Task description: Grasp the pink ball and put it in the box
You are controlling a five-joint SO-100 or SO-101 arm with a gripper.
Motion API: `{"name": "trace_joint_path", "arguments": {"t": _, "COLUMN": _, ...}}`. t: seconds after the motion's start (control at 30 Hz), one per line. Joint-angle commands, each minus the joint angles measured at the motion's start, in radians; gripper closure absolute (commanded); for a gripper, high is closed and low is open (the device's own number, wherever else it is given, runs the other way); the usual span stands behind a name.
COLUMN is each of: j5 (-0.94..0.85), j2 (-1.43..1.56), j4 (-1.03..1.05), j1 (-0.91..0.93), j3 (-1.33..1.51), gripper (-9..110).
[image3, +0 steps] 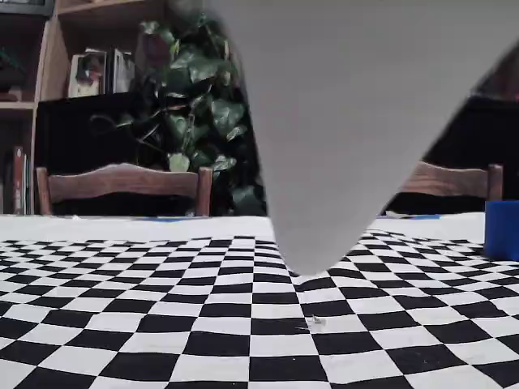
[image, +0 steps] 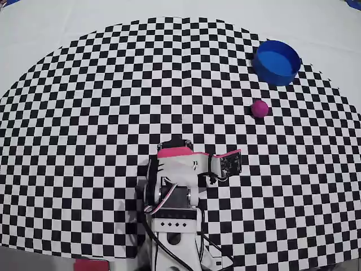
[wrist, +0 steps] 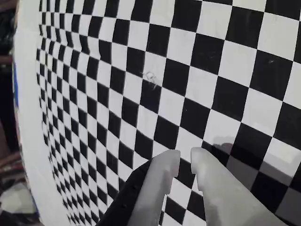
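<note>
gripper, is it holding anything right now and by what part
Nothing is held. The gripper has its fingers nearly together with only checkered cloth between; the pink ball lies apart on the cloth.

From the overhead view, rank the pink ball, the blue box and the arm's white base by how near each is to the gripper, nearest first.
Measured from the gripper:
1. The arm's white base, below and to the left, at the bottom edge.
2. The pink ball, to the right and slightly above; too close to the base's distance to rank firmly.
3. The blue box, farthest, beyond the ball at upper right.
</note>
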Motion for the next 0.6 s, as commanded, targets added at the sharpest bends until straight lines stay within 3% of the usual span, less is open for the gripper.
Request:
{"name": "trace_joint_path", "arguments": {"t": 0.0, "j5": 0.002, "j2": 0.017, "j4": 0.003, "j1": 0.002, "j3": -0.008, "gripper": 101}}
{"name": "trace_joint_path", "arguments": {"t": 0.57, "j5": -0.005, "j2": -0.055, "j4": -0.466, "j1": 0.003, "j3": -0.005, "gripper": 101}}
